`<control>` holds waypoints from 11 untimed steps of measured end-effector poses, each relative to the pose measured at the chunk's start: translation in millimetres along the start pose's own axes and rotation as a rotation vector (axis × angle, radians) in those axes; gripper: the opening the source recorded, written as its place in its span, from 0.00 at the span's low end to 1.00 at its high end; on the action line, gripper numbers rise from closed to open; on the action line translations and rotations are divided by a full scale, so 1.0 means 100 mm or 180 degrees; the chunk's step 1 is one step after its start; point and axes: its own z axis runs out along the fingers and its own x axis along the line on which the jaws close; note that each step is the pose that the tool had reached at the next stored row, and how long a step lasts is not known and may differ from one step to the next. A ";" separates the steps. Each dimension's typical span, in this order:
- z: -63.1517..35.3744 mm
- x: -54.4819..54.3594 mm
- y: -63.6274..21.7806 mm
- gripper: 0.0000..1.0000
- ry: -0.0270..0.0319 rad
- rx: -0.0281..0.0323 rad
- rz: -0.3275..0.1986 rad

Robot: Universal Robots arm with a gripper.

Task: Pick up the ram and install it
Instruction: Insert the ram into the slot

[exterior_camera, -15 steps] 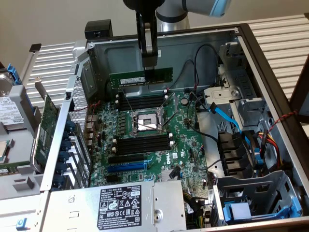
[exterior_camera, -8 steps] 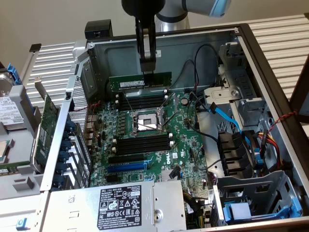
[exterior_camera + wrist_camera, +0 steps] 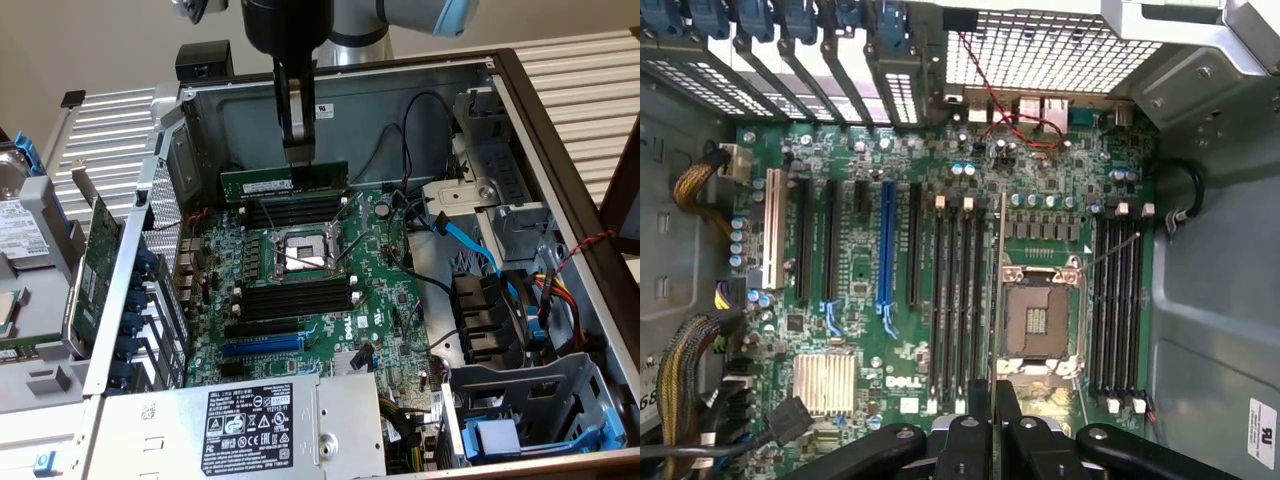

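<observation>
My gripper [image 3: 298, 152] reaches straight down into the open computer case and is shut on the ram [image 3: 270, 183]. The ram is a long dark-green stick with a white label, held level on its long edge just above the far bank of black memory slots [image 3: 295, 210]. In the wrist view the ram [image 3: 996, 300] shows edge-on as a thin line running out from between the black fingers [image 3: 975, 432]. There it lies beside the CPU socket [image 3: 1040, 315], next to a bank of slots [image 3: 960, 300]. A second bank of slots [image 3: 1118, 310] lies on the socket's other side.
A green expansion card [image 3: 95, 265] leans outside the case at the exterior view's left, near a hard drive [image 3: 20, 240]. The power supply [image 3: 240, 420] sits at the front, with a blue cable [image 3: 465, 240], wire bundles and a drive cage [image 3: 520, 400] at the right.
</observation>
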 end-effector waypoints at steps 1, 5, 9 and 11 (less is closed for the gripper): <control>0.007 0.00 0.000 0.14 0.0000 -0.0001 -0.0012; 0.018 0.00 0.000 0.14 0.0002 -0.0002 -0.0023; 0.024 0.00 0.000 0.14 0.0002 -0.0001 -0.0023; 0.048 0.00 0.000 0.14 0.0001 -0.0001 -0.0022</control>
